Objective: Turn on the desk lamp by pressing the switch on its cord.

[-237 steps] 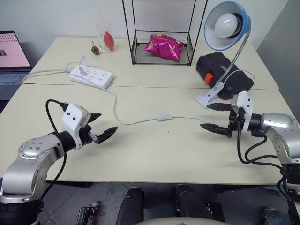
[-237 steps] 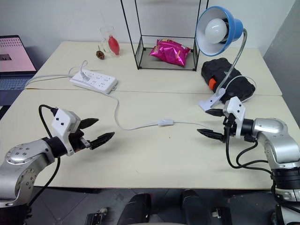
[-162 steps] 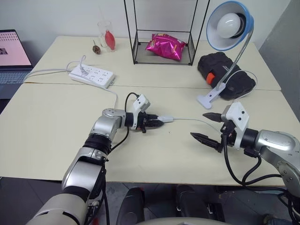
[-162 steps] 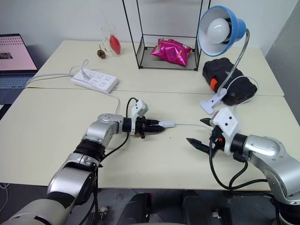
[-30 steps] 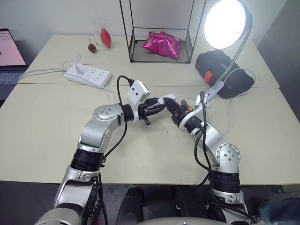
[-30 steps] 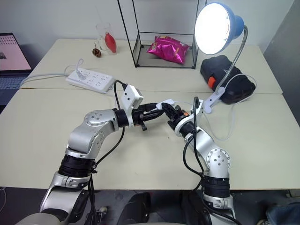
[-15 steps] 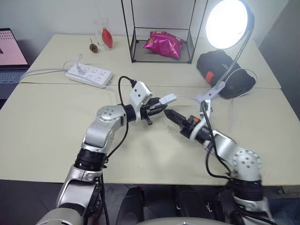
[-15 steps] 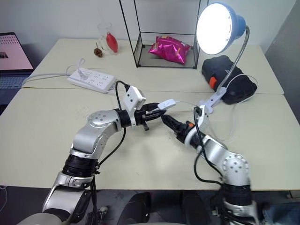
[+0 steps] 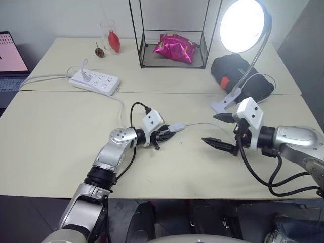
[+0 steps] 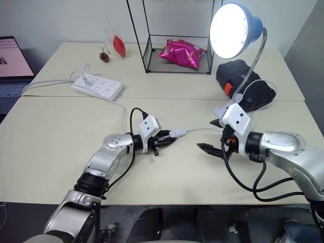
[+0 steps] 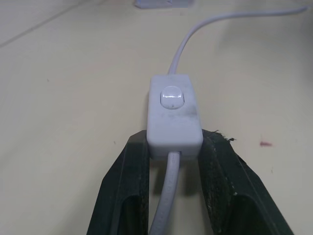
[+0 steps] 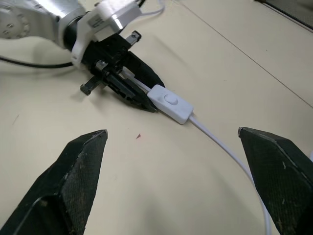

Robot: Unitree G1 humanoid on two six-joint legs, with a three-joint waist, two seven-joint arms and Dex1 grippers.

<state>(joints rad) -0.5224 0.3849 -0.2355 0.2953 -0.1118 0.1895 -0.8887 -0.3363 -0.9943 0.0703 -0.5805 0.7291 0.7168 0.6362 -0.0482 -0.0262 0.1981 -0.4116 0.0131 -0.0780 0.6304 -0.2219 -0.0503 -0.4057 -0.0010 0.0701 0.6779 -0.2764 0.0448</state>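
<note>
At mid-table, left gripper (image 9: 167, 133) clamps the switch (image 9: 176, 126); right gripper (image 9: 221, 130) gapes wide, empty.

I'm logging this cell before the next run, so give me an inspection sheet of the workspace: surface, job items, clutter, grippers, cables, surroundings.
Surface: two beige tables pushed together.
Job's things: desk lamp lit, clipped base at the right; switch low over the table, on the cord.
Clutter: wire frame rack with a pink snack bag; black bag; glass with a red item.
Grippers: left gripper shut on the switch; right gripper open, clear of the switch.
Cables: power strip with its thicker white cable running off the left edge.
Surroundings: laptop at far left; grey wall behind.
</note>
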